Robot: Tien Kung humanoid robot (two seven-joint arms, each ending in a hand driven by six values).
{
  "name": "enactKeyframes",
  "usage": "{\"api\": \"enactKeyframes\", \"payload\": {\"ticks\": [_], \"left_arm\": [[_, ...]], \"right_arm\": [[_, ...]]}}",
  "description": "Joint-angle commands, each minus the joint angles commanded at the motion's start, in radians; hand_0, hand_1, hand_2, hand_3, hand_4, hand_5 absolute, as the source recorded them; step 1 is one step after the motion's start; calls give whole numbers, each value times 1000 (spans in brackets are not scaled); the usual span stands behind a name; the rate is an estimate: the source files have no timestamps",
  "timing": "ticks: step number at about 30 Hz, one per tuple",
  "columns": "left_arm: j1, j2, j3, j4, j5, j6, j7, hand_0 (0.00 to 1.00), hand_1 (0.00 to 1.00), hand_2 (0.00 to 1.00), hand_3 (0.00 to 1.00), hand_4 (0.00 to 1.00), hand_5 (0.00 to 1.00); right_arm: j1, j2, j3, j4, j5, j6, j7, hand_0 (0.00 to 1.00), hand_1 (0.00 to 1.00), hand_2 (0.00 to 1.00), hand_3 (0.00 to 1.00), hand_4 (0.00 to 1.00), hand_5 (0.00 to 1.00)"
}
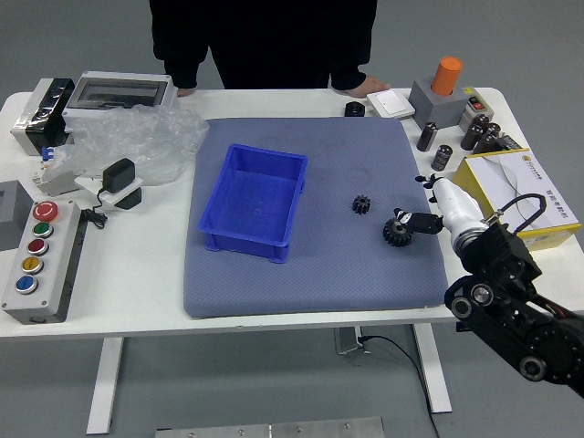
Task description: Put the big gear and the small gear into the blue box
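At the right edge of the blue-grey mat, holds the right hand spread and empty, the big gear just to its left.

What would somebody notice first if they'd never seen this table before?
Probably the bright blue box, sitting on the grey mat. Next, the robot's white-and-black right hand reaching in from the right over the big gear. The orange cylinder stands out at the far right.
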Motion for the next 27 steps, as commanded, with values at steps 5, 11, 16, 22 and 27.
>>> {"api": "enactKeyframes", "payload": {"ticks": [5, 11, 16, 22, 27], "left_arm": [[0, 1, 0, 0, -1, 0, 0, 810, 785, 800, 756, 595, 250], [-1, 0, -2, 0, 2, -2, 0, 810, 785, 800, 756, 595, 250], [1, 0, 0, 0, 0, -1, 2, 810, 785, 800, 756, 595, 250], [0, 0, 1, 0, 0, 0, 2, 810, 785, 800, 756, 595, 250], [-1, 0, 0, 0, 2, -1, 1, 810, 785, 800, 756, 595, 250]], "right_arm": [[8, 4, -25, 0, -28, 20, 0, 813, 751, 888, 892, 762, 279], [18, 3, -56, -1, -47, 45, 0, 812, 750, 886, 887, 759, 279], [23, -1, -74, -2, -60, 61, 0, 811, 749, 883, 897, 771, 246], [28, -10, -95, -6, -72, 80, 0, 811, 749, 881, 899, 767, 239], [35, -18, -114, -8, -84, 96, 0, 811, 747, 881, 899, 766, 238]]}}
